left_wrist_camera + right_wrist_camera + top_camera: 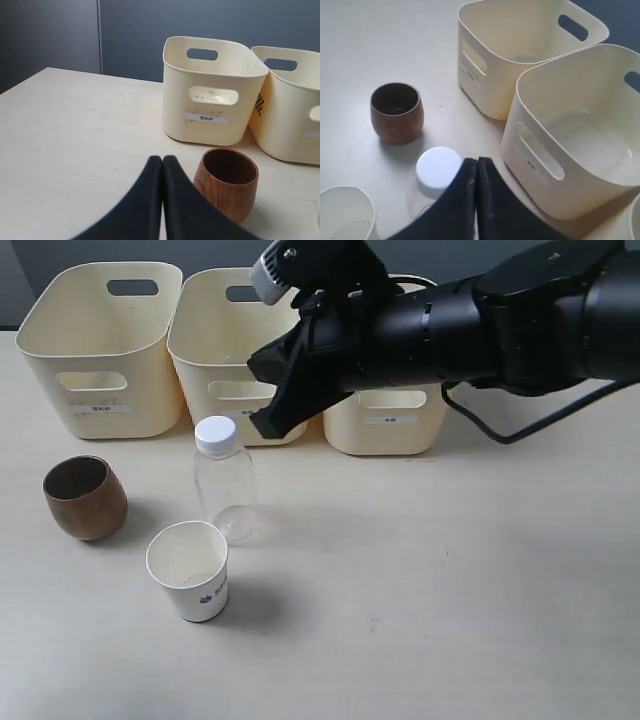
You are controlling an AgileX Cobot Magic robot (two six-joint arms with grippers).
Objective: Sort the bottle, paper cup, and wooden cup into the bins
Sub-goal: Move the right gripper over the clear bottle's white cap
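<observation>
The clear bottle with its white cap stands mid-table. The white paper cup is just in front of it and the dark wooden cup sits to the left. Three cream bins line the back. My right gripper hangs shut and empty above and just right of the bottle's cap, in front of the middle bin; its closed tips show beside the cap. My left gripper is shut and empty, low over the table beside the wooden cup.
The right arm's black body stretches over the right bin from the right side. A black cable loops beneath it. The bins seen from the right wrist look empty. The left arm is out of the exterior view.
</observation>
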